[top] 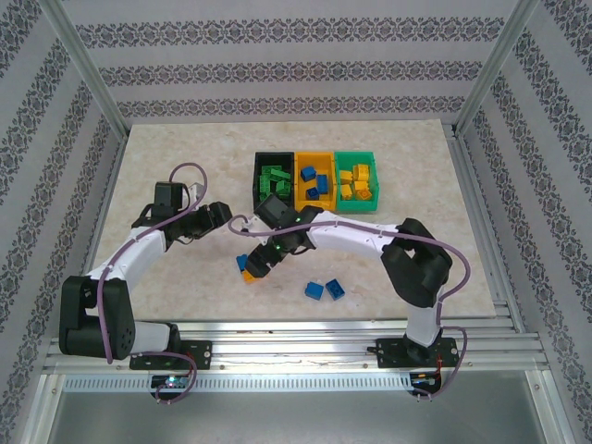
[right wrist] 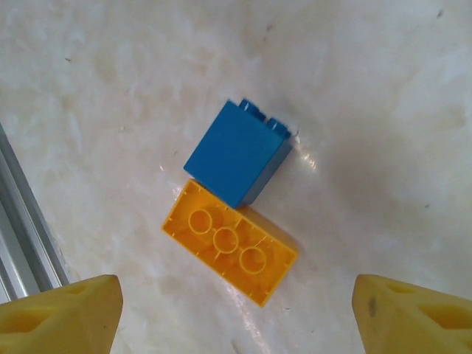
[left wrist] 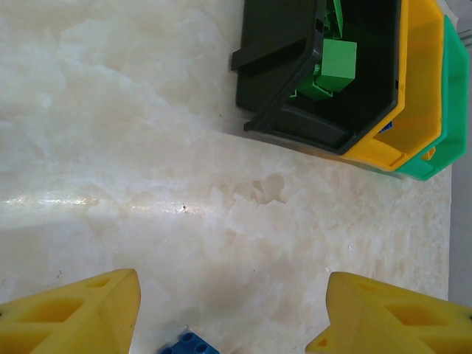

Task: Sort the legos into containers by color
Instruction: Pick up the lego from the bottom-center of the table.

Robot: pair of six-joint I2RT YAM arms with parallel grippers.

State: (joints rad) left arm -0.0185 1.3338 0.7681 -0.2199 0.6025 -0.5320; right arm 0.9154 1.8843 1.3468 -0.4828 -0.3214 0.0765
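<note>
- Three bins stood side by side at the far middle of the table (top: pixel 166 166): the black bin (top: pixel 274 155) held green bricks (top: pixel 276 181), the orange-yellow bin (top: pixel 314 154) blue bricks (top: pixel 319 180), the green bin (top: pixel 356 154) orange bricks (top: pixel 359 183).
- Two loose blue legos (top: pixel 315 290) lay near the front edge, clear of both arms.
- The right arm reached leftward across the table, its right gripper (right wrist: pixel 236 324) pointing down, jaws wide apart and empty.
- A blue brick (right wrist: pixel 236 153) on its side touched an upturned orange brick (right wrist: pixel 230 251), both just beyond those fingers.
- The left arm stretched toward the black bin, its left gripper (left wrist: pixel 232 324) parted, a blue studded corner (left wrist: pixel 190 344) on the table beyond the fingers.
</note>
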